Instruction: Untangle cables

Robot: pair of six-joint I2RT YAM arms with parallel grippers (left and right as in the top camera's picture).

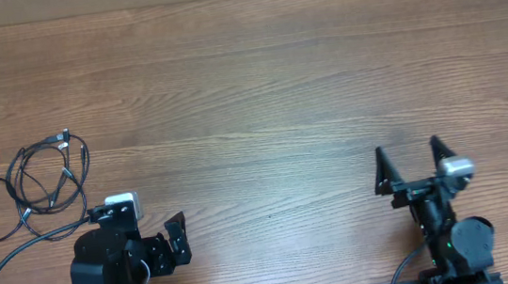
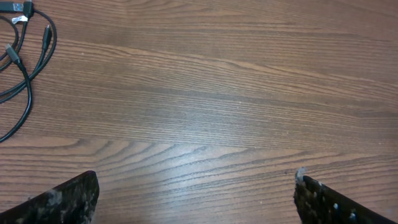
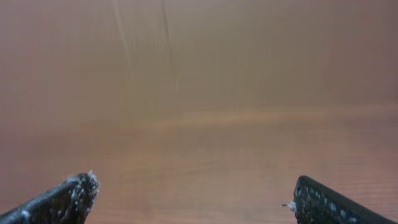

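The cables (image 1: 44,173) lie in one tangled loop at the left side of the table (image 1: 276,83), ungrasped; untangling appears not yet begun. Both arms sit folded near their bases. The left gripper (image 1: 172,243) is near the tangle, jaws spread and empty. The right gripper (image 1: 407,148), also released, points forward, well apart from it.

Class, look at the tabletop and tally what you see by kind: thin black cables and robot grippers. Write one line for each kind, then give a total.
Thin black cables: 2, tangled together
Robot grippers: 2, the left gripper and the right gripper, both with fingers open
Total: 4
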